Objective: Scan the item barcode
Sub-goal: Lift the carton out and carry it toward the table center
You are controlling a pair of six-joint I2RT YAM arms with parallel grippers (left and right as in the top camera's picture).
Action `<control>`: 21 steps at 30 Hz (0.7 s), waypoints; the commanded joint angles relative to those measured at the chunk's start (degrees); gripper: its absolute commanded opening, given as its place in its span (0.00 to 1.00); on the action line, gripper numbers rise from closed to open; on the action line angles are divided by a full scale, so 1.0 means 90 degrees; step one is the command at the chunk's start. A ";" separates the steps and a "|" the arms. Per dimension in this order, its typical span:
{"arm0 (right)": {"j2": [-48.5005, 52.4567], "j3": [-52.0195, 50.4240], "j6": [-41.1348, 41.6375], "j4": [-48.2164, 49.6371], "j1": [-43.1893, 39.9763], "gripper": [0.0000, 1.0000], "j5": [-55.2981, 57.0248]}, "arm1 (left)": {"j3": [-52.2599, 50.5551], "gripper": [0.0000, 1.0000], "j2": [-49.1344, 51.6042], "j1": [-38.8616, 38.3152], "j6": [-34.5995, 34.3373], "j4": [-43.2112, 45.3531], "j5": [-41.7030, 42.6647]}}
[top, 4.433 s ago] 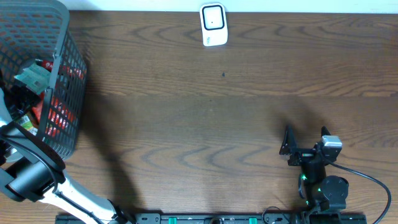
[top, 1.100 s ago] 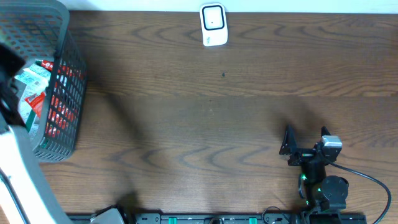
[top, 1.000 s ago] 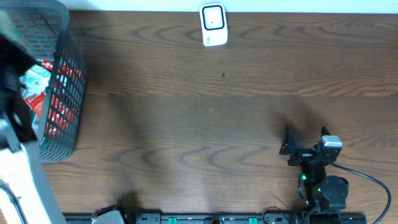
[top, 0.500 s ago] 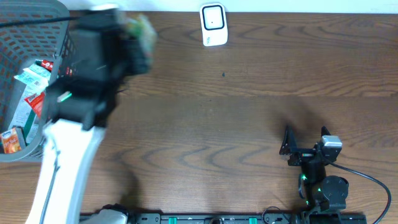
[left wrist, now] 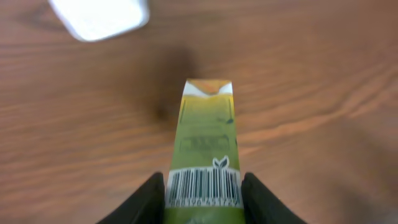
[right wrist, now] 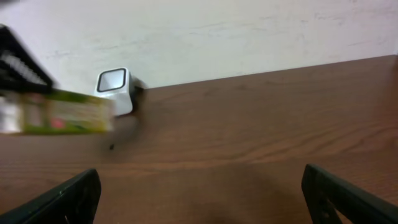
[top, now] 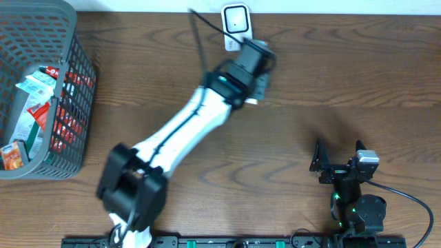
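dark wooden worktop [top: 289, 138]: left gripper [left wrist: 203, 190] clamped on the slim green barcoded carton [left wrist: 205, 140], just beside the white boxy scanner [top: 236, 26]; right gripper [top: 339, 152] spread wide, holding nothing, well apart from that scanner.

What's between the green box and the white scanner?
Nothing, just bare wooden table between the green box and the white scanner, as the left wrist view shows.

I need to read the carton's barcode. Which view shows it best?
Left wrist: the barcode faces the camera, close and legible. Right wrist shows only the carton side-on, blurred; overhead, the left arm hides it.
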 commanded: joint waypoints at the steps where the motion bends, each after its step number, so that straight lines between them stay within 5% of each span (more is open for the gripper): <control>1: -0.0032 -0.0010 -0.0075 -0.0027 -0.0027 0.99 -0.0029 | 0.0090 0.38 0.0267 -0.0301 -0.0041 0.0559 -0.0083; 14: -0.0032 -0.0007 -0.0075 -0.0027 -0.0027 0.99 -0.0029 | 0.0083 0.39 0.1005 -0.1168 -0.0041 0.0602 0.0087; 21: -0.0032 -0.0007 -0.0075 -0.0027 -0.0027 0.99 -0.0029 | 0.0083 0.74 0.1018 -0.1348 -0.0039 -0.0102 0.0087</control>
